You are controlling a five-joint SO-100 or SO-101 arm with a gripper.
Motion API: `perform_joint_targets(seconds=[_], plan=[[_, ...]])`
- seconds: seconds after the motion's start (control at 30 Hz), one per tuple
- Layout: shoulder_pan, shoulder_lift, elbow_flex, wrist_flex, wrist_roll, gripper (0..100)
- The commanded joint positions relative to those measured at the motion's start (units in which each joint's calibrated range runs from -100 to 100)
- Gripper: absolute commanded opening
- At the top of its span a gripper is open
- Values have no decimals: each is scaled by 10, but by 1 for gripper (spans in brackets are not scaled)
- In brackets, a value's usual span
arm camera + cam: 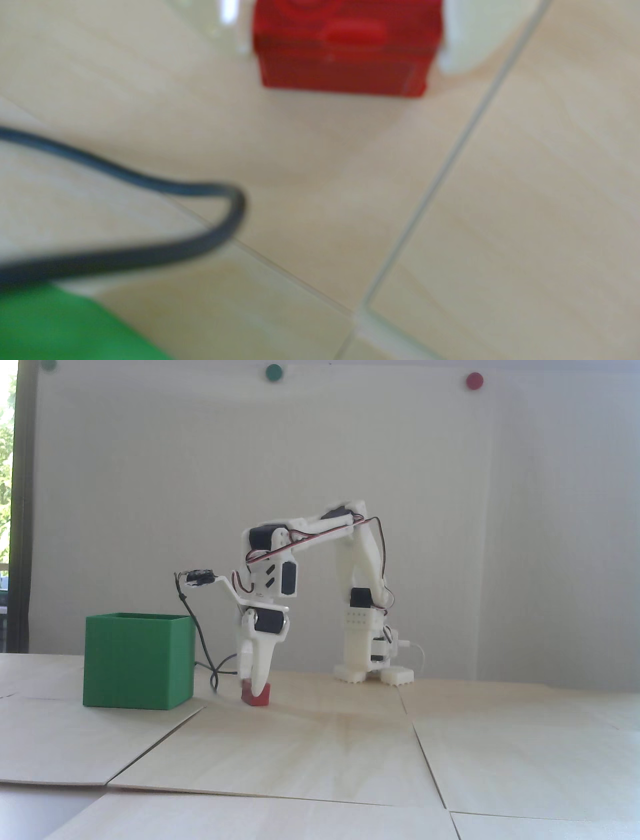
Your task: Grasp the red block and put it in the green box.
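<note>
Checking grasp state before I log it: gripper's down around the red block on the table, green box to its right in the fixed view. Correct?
One thing is wrong: in the fixed view the green box stands to the left of the red block, not the right. The rest holds: the gripper is down with a finger either side of the block, which sits on the table.

Soft daylight from left window; fixed view hazy, wrist view blurred.

**Red block beside the green box**

You see the red block (256,697), a small matte cube, resting on the table just right of the green box (136,660), apart from it. The box stands upright, open-topped.
</note>
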Motion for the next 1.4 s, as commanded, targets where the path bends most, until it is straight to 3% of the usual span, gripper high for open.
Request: perform_joint_targets(seconds=[0.0, 0.4, 0.83, 1.3, 1.37], plan=[[3, -7, -9, -9, 2, 3], [49, -75, -223, 68, 0, 3], [109, -82, -455, 53, -44, 3], [149, -74, -463, -138, -59, 4], [149, -74, -463, -146, -59, 8]])
